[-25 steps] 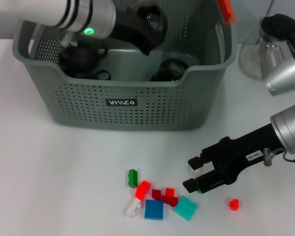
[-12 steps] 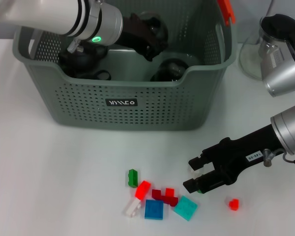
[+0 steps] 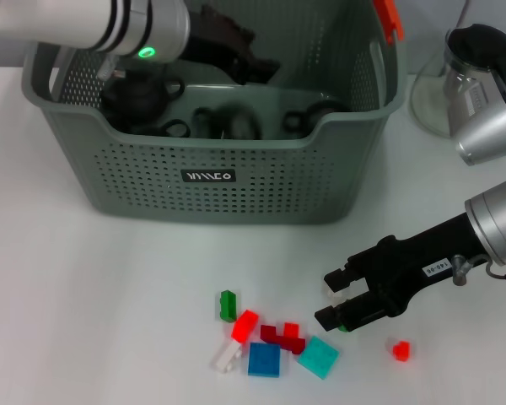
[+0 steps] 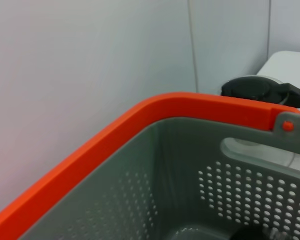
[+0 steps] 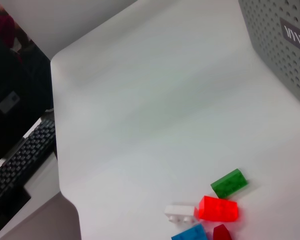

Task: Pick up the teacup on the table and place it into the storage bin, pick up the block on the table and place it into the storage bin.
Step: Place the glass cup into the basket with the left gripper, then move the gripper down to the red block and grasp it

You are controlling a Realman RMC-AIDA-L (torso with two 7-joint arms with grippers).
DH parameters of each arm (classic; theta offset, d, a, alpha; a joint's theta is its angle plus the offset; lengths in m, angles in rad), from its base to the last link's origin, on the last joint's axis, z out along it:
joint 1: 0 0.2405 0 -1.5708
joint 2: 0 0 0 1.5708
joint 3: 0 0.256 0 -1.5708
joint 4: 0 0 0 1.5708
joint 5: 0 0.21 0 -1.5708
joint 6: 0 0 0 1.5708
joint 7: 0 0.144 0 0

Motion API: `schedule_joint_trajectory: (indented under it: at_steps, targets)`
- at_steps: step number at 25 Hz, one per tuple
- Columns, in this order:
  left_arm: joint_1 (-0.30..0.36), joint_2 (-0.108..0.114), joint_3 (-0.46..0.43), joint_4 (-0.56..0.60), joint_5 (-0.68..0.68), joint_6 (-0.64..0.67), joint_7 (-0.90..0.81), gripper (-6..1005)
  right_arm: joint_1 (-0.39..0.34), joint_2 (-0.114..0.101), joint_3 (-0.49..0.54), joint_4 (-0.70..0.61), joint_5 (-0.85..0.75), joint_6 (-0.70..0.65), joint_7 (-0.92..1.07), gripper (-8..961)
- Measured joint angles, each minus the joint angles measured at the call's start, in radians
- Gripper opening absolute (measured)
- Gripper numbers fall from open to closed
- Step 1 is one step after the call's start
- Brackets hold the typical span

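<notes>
The white table [image 3: 67, 278] carries everything, and the largest thing on it is the storage bin [image 3: 211, 177], a grey-green perforated basket with an orange-red handle [image 4: 140, 120] and a small black label [image 3: 207, 176], standing at the far middle of the work area. Several dark teacups [image 3: 139, 99] lie on its floor, partly blurred, so their number cannot be told. The left arm [image 3: 93, 24] reaches in over the bin's left rim, and the left gripper [image 3: 236, 52] hangs dark above the bin's inside; its fingers are partly spread, and nothing is visibly held. To the right of the bin, at the table's far edge, stands a glass pitcher with a black lid [image 3: 481, 42], half hidden behind the right arm's silver body. The right gripper [image 3: 331, 297] is low over the table in front of the bin's right corner, its black fingers parted, with a small white piece showing between them and a bit of green past the outer side of the nearer finger, though contact cannot be judged. Just beside its tips lies a loose cluster of blocks: a blue block [image 3: 264, 359], a teal block [image 3: 320, 357], dark red blocks [image 3: 282, 336], a bright red block [image 3: 244, 326], a green block [image 3: 228, 305] and a white block [image 3: 226, 358]. A small red block [image 3: 398, 350] sits apart, beneath the right arm.
</notes>
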State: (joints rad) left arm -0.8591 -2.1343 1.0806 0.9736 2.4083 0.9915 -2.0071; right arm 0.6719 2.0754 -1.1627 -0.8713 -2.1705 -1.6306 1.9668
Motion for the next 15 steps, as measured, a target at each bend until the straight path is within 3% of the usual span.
schedule_joint_trajectory:
  at_steps: [7,11,15]
  targets:
    - [0.060,0.009,-0.004,0.133,-0.001,0.072,-0.031,717,0.004,-0.001,0.000,0.000,0.000,0.000,-0.001,731]
    - [0.127,0.004,-0.015,0.313,-0.054,0.197,-0.055,780,0.011,-0.005,0.006,0.000,0.000,-0.005,-0.001,732]
    - [0.206,-0.005,-0.049,0.460,-0.224,0.389,-0.021,843,0.018,-0.010,0.005,0.000,0.000,-0.007,-0.001,733]
